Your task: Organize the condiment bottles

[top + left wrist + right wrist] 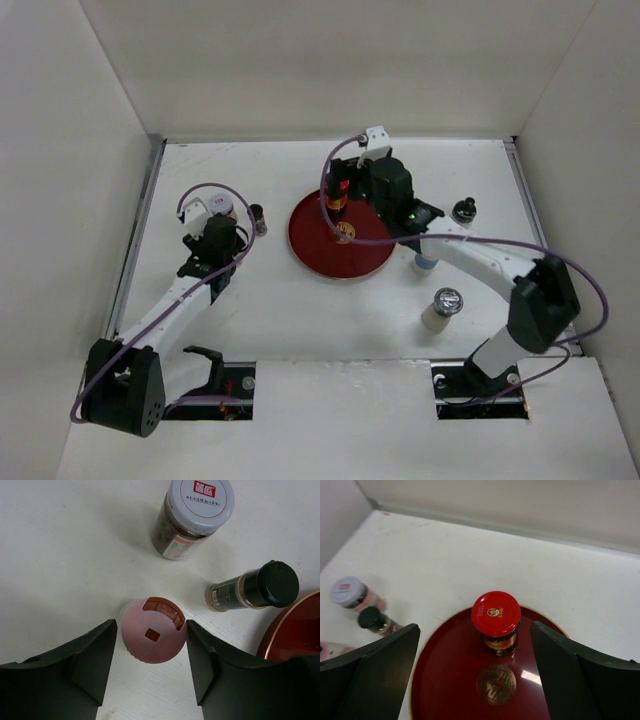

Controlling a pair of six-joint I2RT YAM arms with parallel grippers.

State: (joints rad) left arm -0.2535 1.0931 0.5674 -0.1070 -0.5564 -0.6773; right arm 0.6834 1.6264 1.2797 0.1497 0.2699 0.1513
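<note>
My left tool (150, 630) brackets the pink-capped shaker (154, 642) on the tabletop (60, 555); I cannot tell if it grips. My right tool (474, 629) gapes wide short of the red-capped jar (496, 614) on the tray (445, 680).

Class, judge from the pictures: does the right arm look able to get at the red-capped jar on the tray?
Probably yes. The red-capped jar stands upright and alone on the red tray, ahead of the wide-open right fingers and centred between them, nothing in between.
</note>
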